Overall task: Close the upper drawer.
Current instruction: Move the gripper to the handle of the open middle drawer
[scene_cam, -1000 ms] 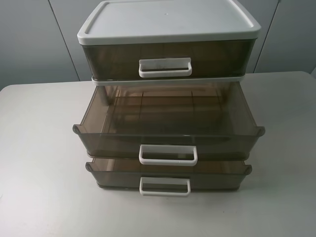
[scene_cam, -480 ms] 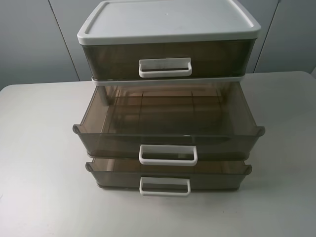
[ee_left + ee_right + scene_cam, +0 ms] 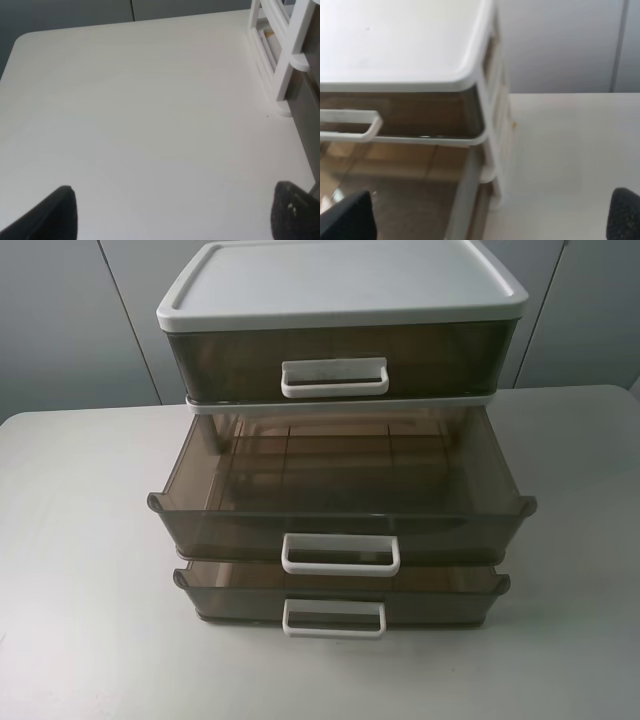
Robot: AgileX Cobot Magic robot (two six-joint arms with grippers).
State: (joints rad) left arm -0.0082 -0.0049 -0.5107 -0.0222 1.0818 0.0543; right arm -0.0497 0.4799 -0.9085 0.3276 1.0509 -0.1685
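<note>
My left gripper [image 3: 172, 220] hung low over the table [image 3: 140, 110] beside the cabinet's white frame [image 3: 287, 55], fingers spread wide. My right gripper [image 3: 485, 220], equally spread, hovered by the right side of the upper drawer [image 3: 340, 515], which stood pulled well out from under the top tier [image 3: 430, 355].

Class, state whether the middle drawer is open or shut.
Open: the middle drawer juts forward of the top drawer, its inside exposed.

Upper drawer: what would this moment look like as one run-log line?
upper drawer: pulled out | handle: untouched | jaws: both pairs open, off drawer | closing: not begun
</note>
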